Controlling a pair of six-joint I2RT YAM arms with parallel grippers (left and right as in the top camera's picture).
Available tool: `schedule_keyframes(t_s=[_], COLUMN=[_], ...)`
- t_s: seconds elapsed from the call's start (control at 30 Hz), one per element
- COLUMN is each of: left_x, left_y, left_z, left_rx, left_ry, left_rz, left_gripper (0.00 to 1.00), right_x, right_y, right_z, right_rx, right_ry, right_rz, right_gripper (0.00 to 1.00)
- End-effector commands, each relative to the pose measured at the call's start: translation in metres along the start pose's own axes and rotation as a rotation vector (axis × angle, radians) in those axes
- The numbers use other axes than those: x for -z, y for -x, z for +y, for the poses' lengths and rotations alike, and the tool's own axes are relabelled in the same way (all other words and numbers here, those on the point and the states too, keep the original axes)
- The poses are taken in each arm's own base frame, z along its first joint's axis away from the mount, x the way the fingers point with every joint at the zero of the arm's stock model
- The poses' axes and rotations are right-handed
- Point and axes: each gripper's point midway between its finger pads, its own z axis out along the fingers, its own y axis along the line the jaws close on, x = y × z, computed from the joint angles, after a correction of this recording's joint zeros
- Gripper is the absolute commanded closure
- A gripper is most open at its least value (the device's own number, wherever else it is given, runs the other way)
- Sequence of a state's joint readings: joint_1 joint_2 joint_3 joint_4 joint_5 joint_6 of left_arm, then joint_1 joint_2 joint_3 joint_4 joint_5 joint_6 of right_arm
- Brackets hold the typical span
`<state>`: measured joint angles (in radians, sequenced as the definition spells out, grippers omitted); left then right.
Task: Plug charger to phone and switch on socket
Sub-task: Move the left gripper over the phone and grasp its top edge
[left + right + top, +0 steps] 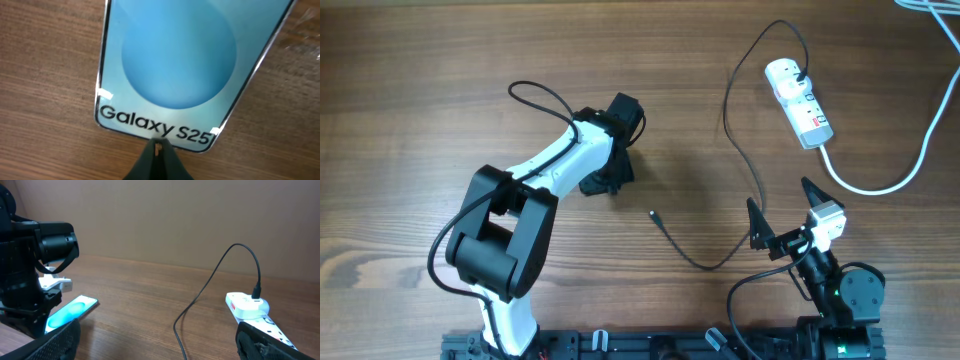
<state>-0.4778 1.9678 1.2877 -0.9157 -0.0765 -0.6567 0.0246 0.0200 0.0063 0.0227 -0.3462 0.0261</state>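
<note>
My left claw sits pressed together at the edge of the glossy flat phone. My right claw is spread wide beside the thin black charger on the wood-grain counter.

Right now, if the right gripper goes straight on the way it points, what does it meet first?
Probably the wall behind the table, as the charger cable lies well below the right gripper, though depth is unclear. The socket is off to its right.

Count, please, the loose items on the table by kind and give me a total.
Phone: 1
Power strip: 1
Black charger cable: 1
Thick white cord: 1
Total: 4
</note>
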Motion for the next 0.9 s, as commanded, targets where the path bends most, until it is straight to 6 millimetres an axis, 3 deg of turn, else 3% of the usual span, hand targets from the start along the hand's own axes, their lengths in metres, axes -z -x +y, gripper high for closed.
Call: schedule_keyframes(t_s=[0.0,0.07,0.1,0.13,0.17,0.57,0.87], left_x=[-0.008,-0.004,0.001,0.005,0.010,0.023,-0.004], left_y=[-0.008,-0.003,0.000,0.003,0.008,0.068,0.087], left_z=[0.005,0.003,0.002,0.000,-0.003,-0.015,-0.001], left_rx=[0.003,-0.035,-0.054,-0.069,-0.079,-0.133,-0.068], left_ry=[0.021,0.009,0.005,0.000,-0.009,0.006,-0.002], left_rz=[0.042,0.032,0.026,0.019,0.009,-0.262,-0.237], left_gripper=[0.84,0.62,0.25,0.04,0.00,0.00,0.00], right_x=[0.000,0.000,0.000,0.000,0.000,0.000,0.000], right_y=[0.002,0.002,0.002,0.002,0.002,0.002,0.002], right_z=[-0.001,-0.001,-0.001,-0.001,-0.001,-0.001,-0.001], right_rx=[-0.007,-0.007,-0.007,-0.006,-0.007,-0.007,-0.007], right_ry=[-0.005,-0.005,-0.005,-0.005,-0.005,-0.005,-0.005], right_rz=[-0.009,-0.009,-0.009,-0.009,-0.009,-0.009,-0.009], right_gripper=[0.00,0.00,0.01,0.00,0.00,0.00,0.00])
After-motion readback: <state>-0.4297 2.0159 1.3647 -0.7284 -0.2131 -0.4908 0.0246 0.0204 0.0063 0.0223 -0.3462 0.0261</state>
